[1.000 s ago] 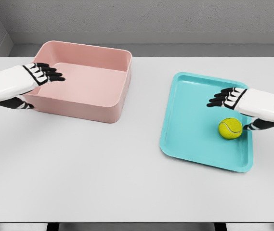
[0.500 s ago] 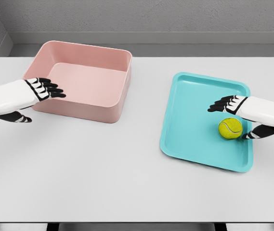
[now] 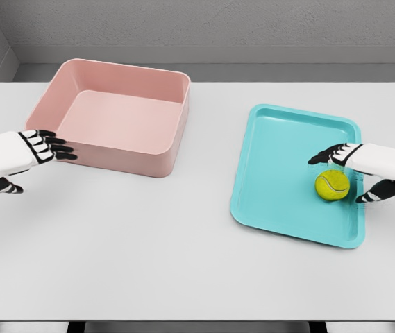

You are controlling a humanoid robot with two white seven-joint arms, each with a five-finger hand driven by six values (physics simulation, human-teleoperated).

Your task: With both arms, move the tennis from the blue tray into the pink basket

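Observation:
A yellow-green tennis ball (image 3: 332, 185) lies on the blue tray (image 3: 280, 173), near its right side. My right hand (image 3: 350, 173) hovers just above and to the right of the ball, fingers spread over it and thumb below, holding nothing. The pink basket (image 3: 114, 114) stands at the back left of the white table. My left hand (image 3: 37, 156) sits open by the basket's front left corner, its black fingertips (image 3: 62, 147) close to the wall.
The white table (image 3: 148, 250) stretches wide between basket and tray and toward the front edge. A grey wall runs along the back.
My left hand has drawn down and left, from over the basket's rim to beside its front corner. My right hand has lowered toward the ball and slid slightly right.

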